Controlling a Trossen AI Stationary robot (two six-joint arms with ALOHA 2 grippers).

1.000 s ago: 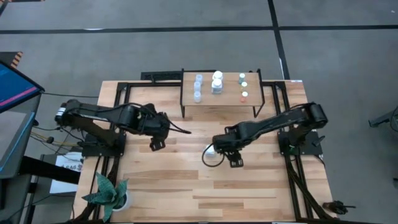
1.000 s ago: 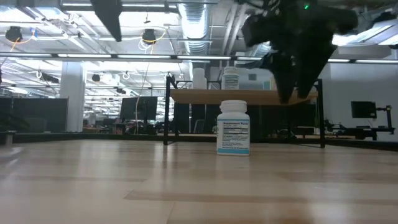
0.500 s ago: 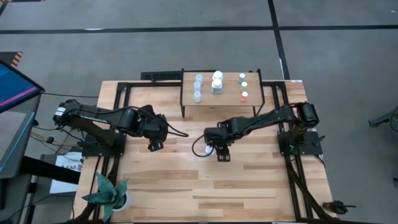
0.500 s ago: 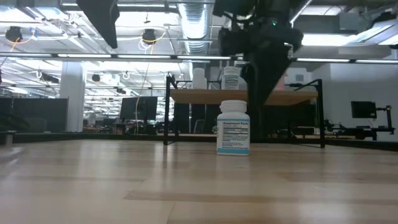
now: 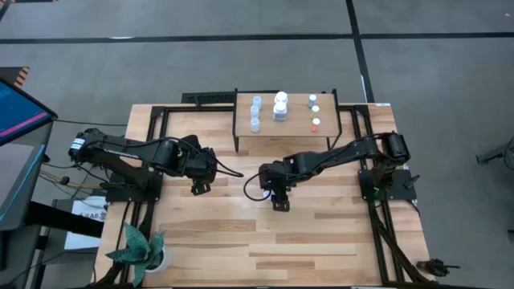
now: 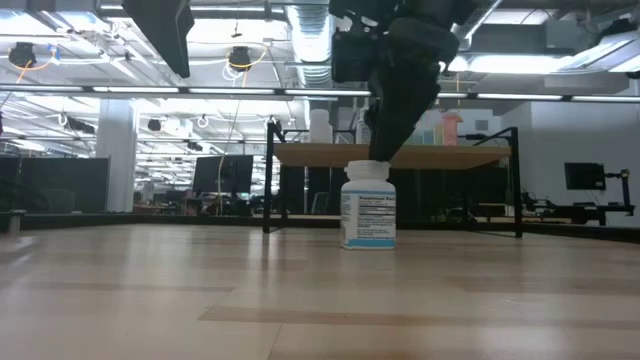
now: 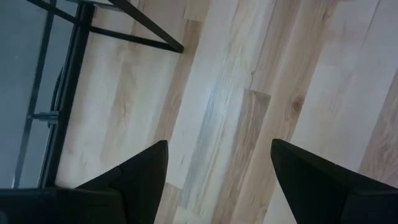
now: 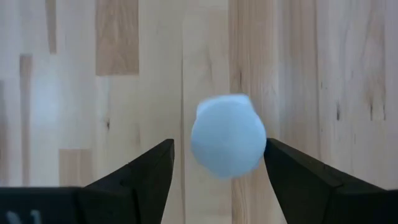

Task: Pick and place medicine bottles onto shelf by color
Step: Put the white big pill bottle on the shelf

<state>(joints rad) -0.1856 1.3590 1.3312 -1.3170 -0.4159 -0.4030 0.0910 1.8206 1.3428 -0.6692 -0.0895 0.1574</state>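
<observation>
A white medicine bottle (image 6: pixel 368 210) with a printed label stands upright on the table's middle. In the right wrist view its round cap (image 8: pixel 228 135) shows from above. My right gripper (image 8: pixel 217 155) is open and reaches down over it, one finger on each side of the cap. In the high view that gripper (image 5: pixel 275 195) hides the bottle. The shelf (image 5: pixel 293 128) at the far middle carries pale-blue-capped bottles (image 5: pixel 255 112), white bottles (image 5: pixel 280 106) and small bottles with mixed caps (image 5: pixel 313 112). My left gripper (image 5: pixel 198 185) hangs open over bare table at the left. My right gripper comes at the bottle's cap from above, slanting down, with its fingers either side of it. One finger (image 8: pixel 286 165) lies right at the cap's edge (image 8: pixel 261 142); whether it touches, I cannot tell. The bottle stands upright with its base on the table.
A potted plant (image 5: pixel 144 250) stands at the near left corner. Black frame bars (image 5: pixel 152 128) run along the table's sides and behind the shelf. Bare wood (image 5: pixel 321 241) lies across the near half of the table.
My right gripper has swung toward the table's left edge and tipped more steeply down, ending over the white bottle with its fingers beside the cap. The bottle has slid slightly toward the left and stays upright.
</observation>
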